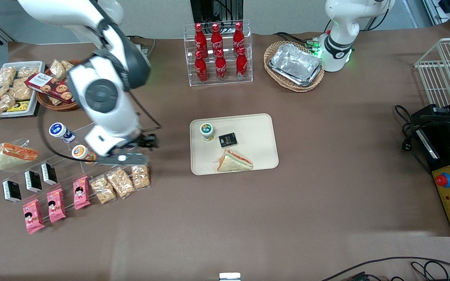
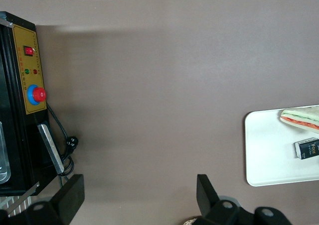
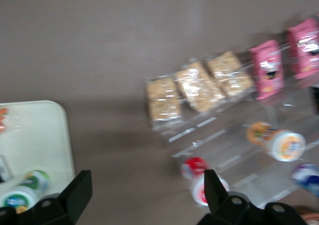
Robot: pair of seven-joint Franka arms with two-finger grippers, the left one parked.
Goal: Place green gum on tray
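My hand (image 1: pixel 147 141) hangs over the bench (image 1: pixel 225 218) between the clear display rack (image 1: pixel 72 164) and the tray (image 1: pixel 260 128), fingers (image 3: pixel 75 192) spread wide and holding nothing. The green gum (image 1: pixel 207 131) stands upright on the tray, at the corner nearest my hand, just beside the small black packet (image 1: pixel 227 139) and farther from the front camera than the sandwich (image 1: pixel 233 162). I judge the placement complete. Remaining risks: a low sweep of my open fingers toward the tray could topple the upright bottle, and a careless retreat over the rack could knock the orange-lidded bottle (image 1: pixel 83 152), the blue-lidded bottle (image 1: pixel 61 131) or the cracker packs (image 1: pixel 120 182).
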